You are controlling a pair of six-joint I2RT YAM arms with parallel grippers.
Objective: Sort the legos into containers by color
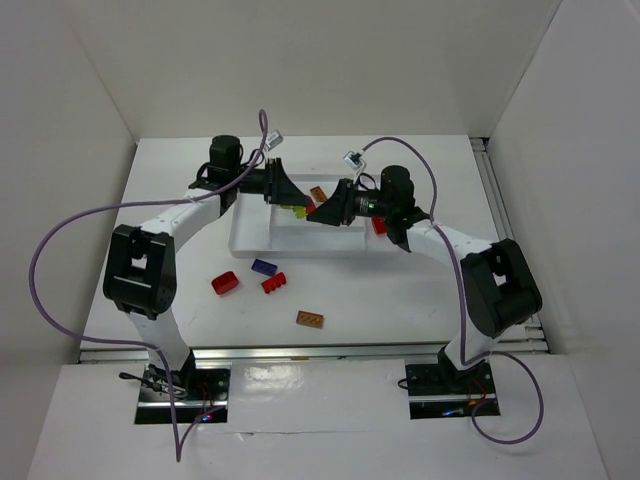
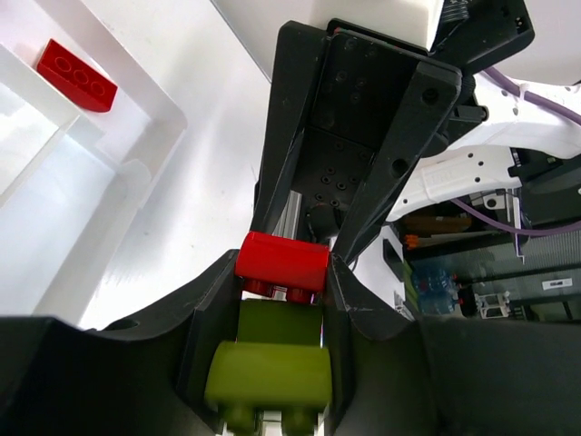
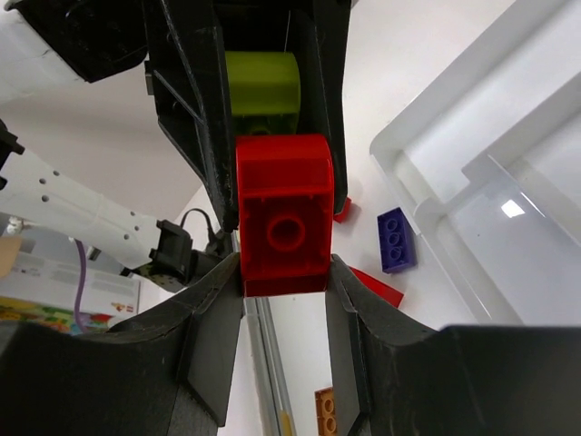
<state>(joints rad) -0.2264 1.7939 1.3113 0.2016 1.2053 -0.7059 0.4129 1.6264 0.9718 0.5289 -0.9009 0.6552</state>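
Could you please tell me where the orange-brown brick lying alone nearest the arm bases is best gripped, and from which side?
Grip the orange-brown brick across its two long sides, near mid-length, coming straight down from above. It lies flat and low on the table, and nothing touches it, the nearest red brick lying well apart, so there should be room on both sides.

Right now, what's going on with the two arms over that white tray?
Both arms meet above the tray. The left gripper is shut on a yellow-green brick and the right gripper on a red brick. The two bricks touch end to end; whether they are snapped together is unclear. A blue brick, an orange brick and two red spares lie loose on the table.
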